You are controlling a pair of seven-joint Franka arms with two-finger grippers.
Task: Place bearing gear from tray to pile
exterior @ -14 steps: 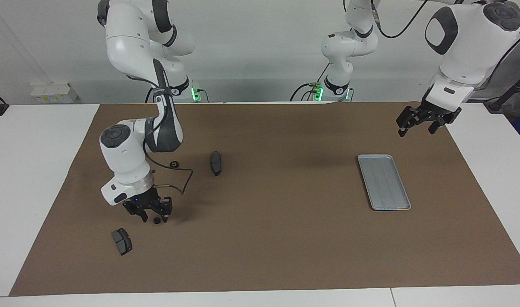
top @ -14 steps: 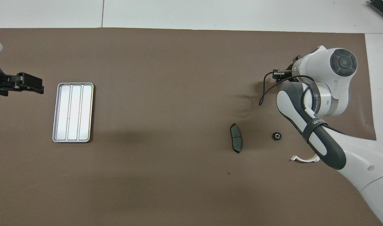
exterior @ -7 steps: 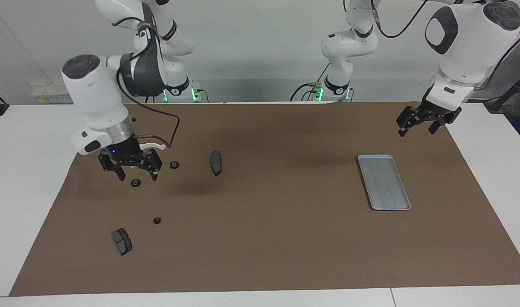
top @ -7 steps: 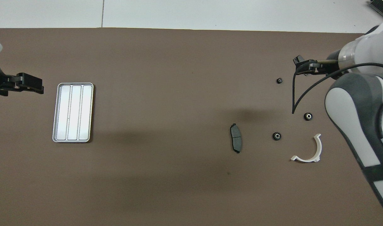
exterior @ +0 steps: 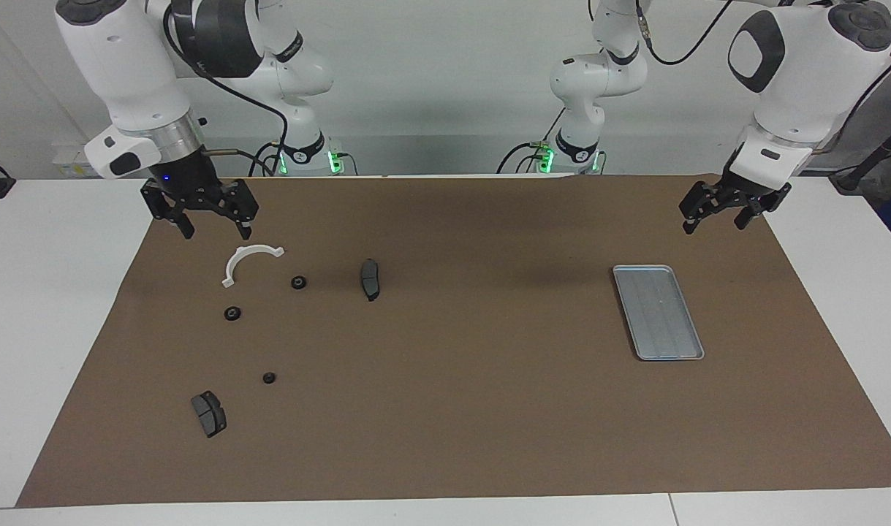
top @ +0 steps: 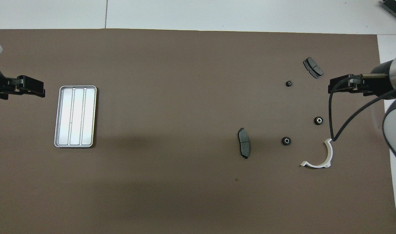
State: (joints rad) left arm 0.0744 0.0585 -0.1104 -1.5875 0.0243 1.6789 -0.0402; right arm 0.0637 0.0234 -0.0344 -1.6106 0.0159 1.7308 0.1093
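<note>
Counter (exterior: 445, 409) under a brown mat carries everything, and by the look of it the carrying is done: the silver tray (exterior: 658, 312) toward the left arm's end lies bare, with no bearing gear on its ribbed floor. At the right arm's end the pile is a loose scatter: a white half-ring bracket (exterior: 249, 261), one dark brake pad (exterior: 370, 278) toward the middle of the mat, a second brake pad (exterior: 208, 413) farthest from the robots, and three small black bearing gears (exterior: 298, 282), (exterior: 232, 313), (exterior: 269, 378) lying apart from one another between them. The right tool (exterior: 210, 228) hangs raised over the mat's edge just beside the bracket, its fingers spread wide and holding nothing; the left tool (exterior: 713, 222) waits over the tray's end farther from the robots, likewise wide open and empty. Judged from this, the step in hand is the retreat after release. Doing it well means lifting straight and high, so the dangling cable and fingertips clear the bracket and the nearest gear, then checking the tray once more before resting, since a nudged gear could roll off.
</note>
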